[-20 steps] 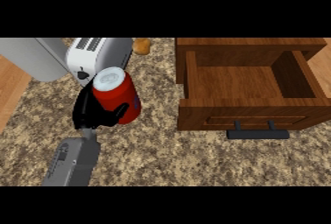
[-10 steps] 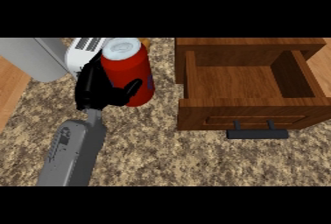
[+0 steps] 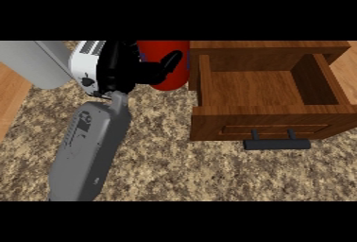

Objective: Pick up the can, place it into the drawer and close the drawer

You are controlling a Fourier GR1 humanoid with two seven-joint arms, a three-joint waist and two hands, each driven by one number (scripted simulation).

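In the head view a red can (image 3: 169, 71) hangs above the counter, just left of the open wooden drawer (image 3: 202, 101). My left hand (image 3: 124, 71) is shut on the can, its thumb across the can's front, and the can's left side is hidden behind the hand. Inside the drawer only bare wood shows. Its dark handle (image 3: 276, 143) sticks out toward me at the front. My right hand does not show.
A white toaster (image 3: 86, 66) stands right behind my left hand. Beside it at the top left sits a grey appliance (image 3: 31, 64). The speckled counter (image 3: 209, 170) runs below the drawer, and wood flooring (image 3: 10, 99) shows at the far left.
My left hand has carried the can upward and to the right, from in front of the toaster to beside the drawer's left wall. The drawer has not moved.
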